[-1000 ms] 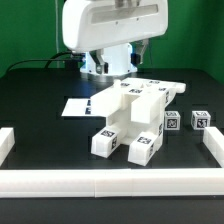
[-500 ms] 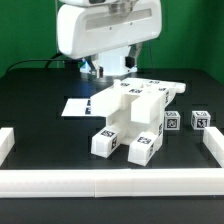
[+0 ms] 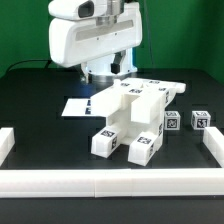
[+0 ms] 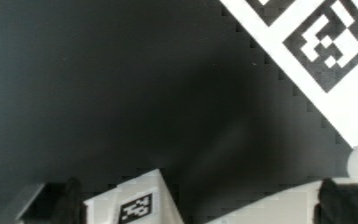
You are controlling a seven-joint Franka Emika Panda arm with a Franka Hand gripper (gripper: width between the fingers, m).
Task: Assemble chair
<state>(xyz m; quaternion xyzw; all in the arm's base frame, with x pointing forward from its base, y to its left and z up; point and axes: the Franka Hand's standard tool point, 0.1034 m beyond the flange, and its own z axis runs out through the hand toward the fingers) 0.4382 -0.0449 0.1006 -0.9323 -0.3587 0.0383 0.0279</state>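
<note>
The partly built chair (image 3: 130,115), white blocky parts with black-and-white tags, lies on the black table in the middle of the exterior view. Two small tagged white blocks (image 3: 172,121) (image 3: 200,120) sit just to its right in that view. The arm's white hand (image 3: 95,40) hangs above and behind the chair, and its fingers are hard to make out there. In the wrist view my gripper (image 4: 197,205) is open, with dark fingertips (image 4: 51,200) far apart. A white tagged part (image 4: 140,205) shows between them, with a wide gap on one side; nothing is gripped.
The marker board (image 3: 76,106) lies flat behind the chair at the exterior view's left, and its tags (image 4: 318,50) also show in the wrist view. A long low white border rail (image 3: 110,183) runs along the front and up both sides.
The arm's hand has moved toward the exterior view's left and slightly down. The chair and small blocks have not moved. The gripper has stayed open.
</note>
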